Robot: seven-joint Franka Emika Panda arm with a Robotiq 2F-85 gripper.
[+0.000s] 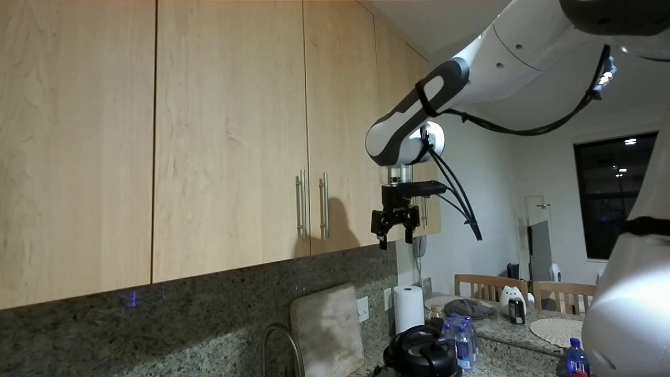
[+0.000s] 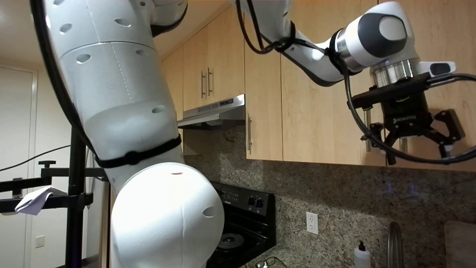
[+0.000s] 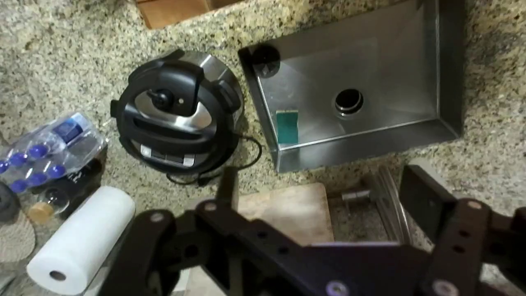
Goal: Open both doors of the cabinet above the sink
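Note:
Above the sink [image 3: 394, 78], the maple cabinet has two flat doors, both closed: a left door [image 1: 230, 115] and a right door [image 1: 340, 120]. Their slim metal handles, the left handle [image 1: 302, 204] and the right handle [image 1: 324, 205], stand side by side near the lower edge. Both doors also appear in an exterior view, partly behind the arm: the left door [image 2: 323, 119] and the right door [image 2: 453, 29]. My gripper [image 1: 396, 241] points down in front of the cabinet, apart from the handles. Its jaws are spread with nothing between them in the wrist view.
Below are a black pressure cooker [image 3: 176, 119], a paper towel roll [image 3: 82, 242], water bottles [image 3: 53, 144] and a leaning cutting board [image 1: 327, 330]. The faucet [image 2: 395, 242] rises under the doors. A range hood [image 2: 214, 113] juts out beyond a narrow neighbouring cabinet.

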